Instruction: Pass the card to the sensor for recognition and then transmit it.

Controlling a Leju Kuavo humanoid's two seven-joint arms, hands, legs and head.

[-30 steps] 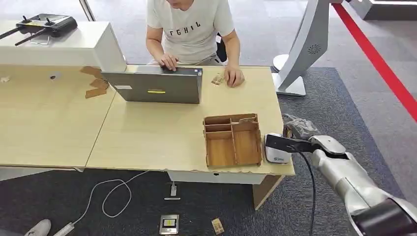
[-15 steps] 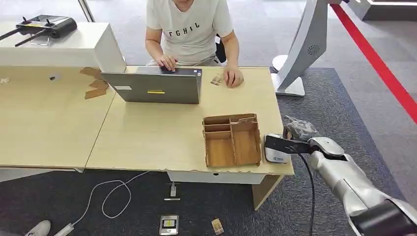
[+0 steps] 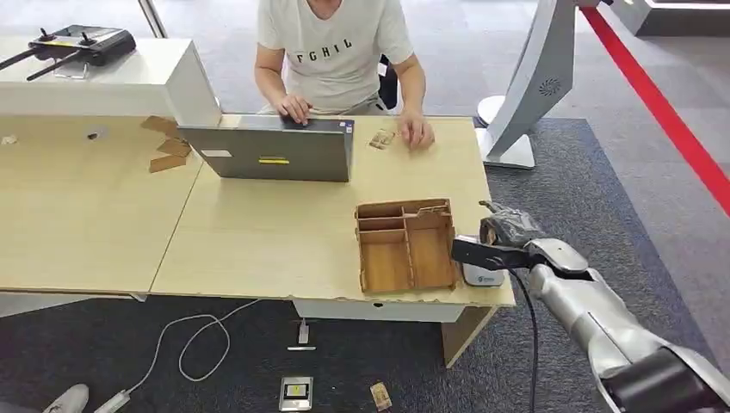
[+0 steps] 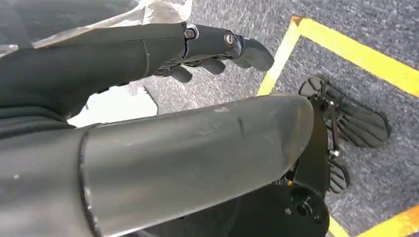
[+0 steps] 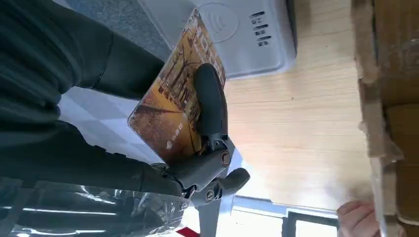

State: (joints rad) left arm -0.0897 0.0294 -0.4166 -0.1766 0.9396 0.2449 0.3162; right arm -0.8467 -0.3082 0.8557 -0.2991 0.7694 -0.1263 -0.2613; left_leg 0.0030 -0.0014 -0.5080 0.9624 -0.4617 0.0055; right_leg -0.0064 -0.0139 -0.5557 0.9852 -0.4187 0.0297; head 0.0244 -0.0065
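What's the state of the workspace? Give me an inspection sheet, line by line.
Surface: wooden table, bare in the middle.
Job's things: card in the right hand, over the white sensor at the table's edge.
Clutter: wooden tray, laptop, cardboard scraps.
Hands: right hand holds the card; left hand hangs, fingers apart, holding nothing.
Cables: white cord on the floor; black cable beside the right arm.
Surroundings: person at the laptop; grey carpet.

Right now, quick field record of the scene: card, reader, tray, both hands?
card: pinched in right hand, part of it over the reader
reader: white card sensor on table near its right edge, beside tray
tray: wooden divided tray, compartments look empty
left hand: holds nothing, hanging over the floor
person: typing on laptop
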